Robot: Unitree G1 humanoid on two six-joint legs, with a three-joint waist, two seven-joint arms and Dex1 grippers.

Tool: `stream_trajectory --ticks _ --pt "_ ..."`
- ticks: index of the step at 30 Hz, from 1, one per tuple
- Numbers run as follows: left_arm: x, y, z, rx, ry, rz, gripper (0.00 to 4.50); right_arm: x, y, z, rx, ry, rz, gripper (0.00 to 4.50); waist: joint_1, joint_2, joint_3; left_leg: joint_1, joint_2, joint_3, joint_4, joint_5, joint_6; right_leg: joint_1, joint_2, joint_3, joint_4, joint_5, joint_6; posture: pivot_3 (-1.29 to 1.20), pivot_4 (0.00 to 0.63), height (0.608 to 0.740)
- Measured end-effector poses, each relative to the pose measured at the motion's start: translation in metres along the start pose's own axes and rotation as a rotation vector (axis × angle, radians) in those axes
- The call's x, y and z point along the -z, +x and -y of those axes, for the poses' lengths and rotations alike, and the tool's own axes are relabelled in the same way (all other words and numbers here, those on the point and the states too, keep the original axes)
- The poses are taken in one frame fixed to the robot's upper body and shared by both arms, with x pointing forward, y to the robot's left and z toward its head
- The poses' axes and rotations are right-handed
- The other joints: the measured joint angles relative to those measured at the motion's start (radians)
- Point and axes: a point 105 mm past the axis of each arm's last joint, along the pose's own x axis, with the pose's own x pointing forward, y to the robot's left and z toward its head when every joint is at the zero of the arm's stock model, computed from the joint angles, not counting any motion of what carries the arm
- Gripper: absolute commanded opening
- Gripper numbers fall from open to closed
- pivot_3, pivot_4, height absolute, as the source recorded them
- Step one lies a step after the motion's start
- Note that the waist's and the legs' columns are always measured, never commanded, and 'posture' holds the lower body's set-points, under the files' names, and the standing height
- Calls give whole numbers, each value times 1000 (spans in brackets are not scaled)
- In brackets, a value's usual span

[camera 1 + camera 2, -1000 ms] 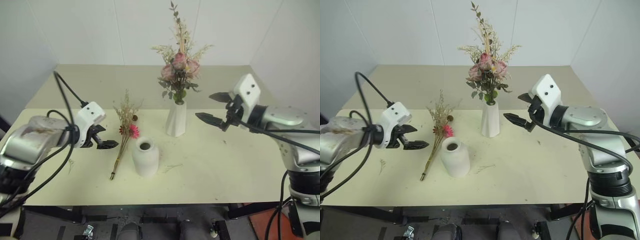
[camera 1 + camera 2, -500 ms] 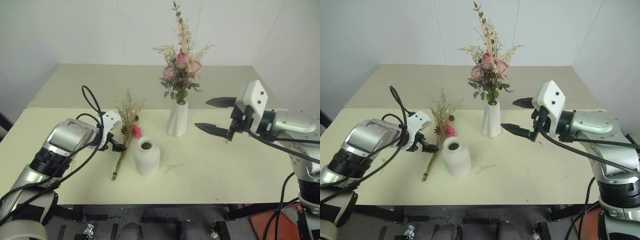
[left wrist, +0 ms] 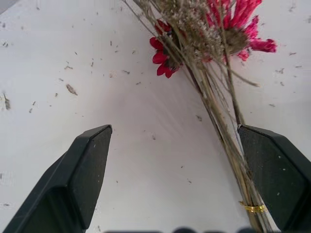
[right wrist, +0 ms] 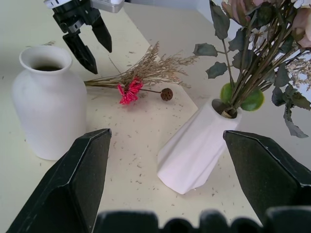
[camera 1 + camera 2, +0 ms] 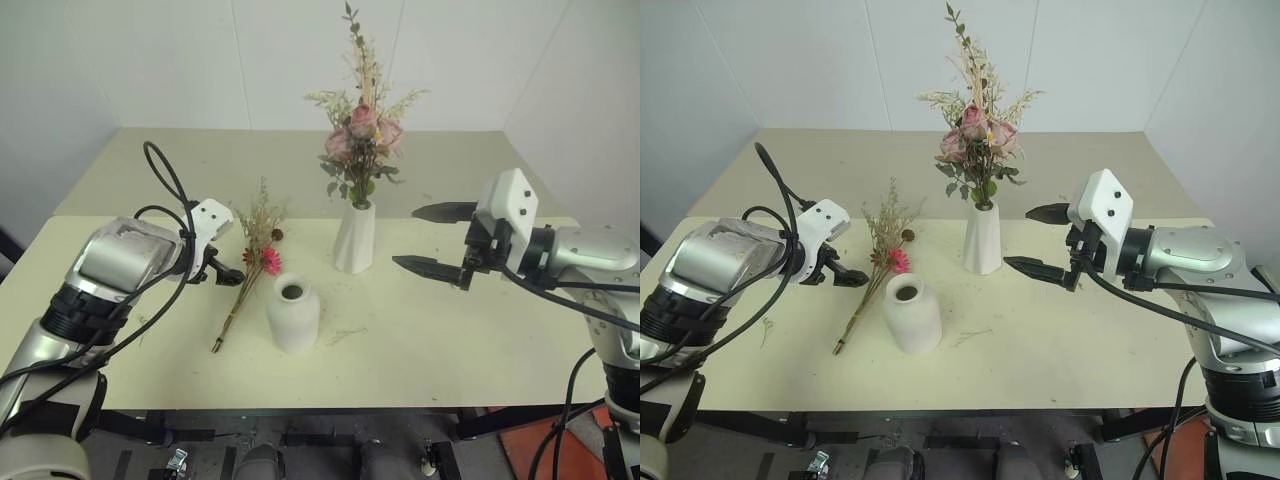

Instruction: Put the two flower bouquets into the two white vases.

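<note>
Pink roses (image 5: 360, 135) already standing in the tall vase (image 5: 354, 240), near the middle of the tabletop (image 5: 450, 330). Half the job done, by the look of it.

From the head: squat vase (image 5: 292, 313) closer to the front edge, with nothing in it. Dry bunch (image 5: 250, 265) lying flat just to its left, stem end toward the front edge. Left gripper (image 5: 228, 273) wide apart and low, right beside the bunch, likely there to pick it up. Right gripper (image 5: 405, 238) wide apart too, holding nothing, up in the air to the right of the tall vase, well out of the way.

From the left wrist: thin stems with a gold tie (image 3: 252, 208) close by one finger (image 3: 82, 174)'s partner, not pinched. Red daisy just past the tips.

From the right wrist: both vases upright, dry bunch on the tabletop behind them, left gripper above the stems, near the squat vase.

Compared with a second ago: left gripper now closer in to the bunch, from farther out toward the left edge. Right gripper pulled back a little from the tall vase. Vases and roses in the same places, dry bunch's stem end swung slightly left.
</note>
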Motion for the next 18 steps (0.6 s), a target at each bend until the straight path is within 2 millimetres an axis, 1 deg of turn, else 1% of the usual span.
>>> stream_trajectory --ticks 6,8,10,13,18 --pt "-1 10 13 49 -16 0 4500 2 -1 -1 -3 0 -4 4328 1 0 0 0 0 0 0 0 0 0 0 0 0 0 0 0 150 740" --pt "3 14 14 60 -31 -14 4500 1 -1 -2 -3 -2 -3 4328 1 0 0 0 0 0 0 0 0 0 0 0 0 0 0 0 150 740" --pt "9 23 14 63 -41 -34 4500 0 -3 -1 4 -10 -2 4328 0 0 0 0 0 0 0 0 0 0 0 0 0 0 0 0 150 740" --pt "16 36 16 80 -70 -63 3938 -3 -4 -2 10 -21 6 4356 0 0 0 0 0 0 0 0 0 0 0 0 0 0 0 0 150 740" --pt "15 43 17 87 -63 -46 2346 -8 -4 -4 3 -24 27 4356 1 0 0 0 0 0 1 0 0 1 0 0 0 0 0 0 150 740"
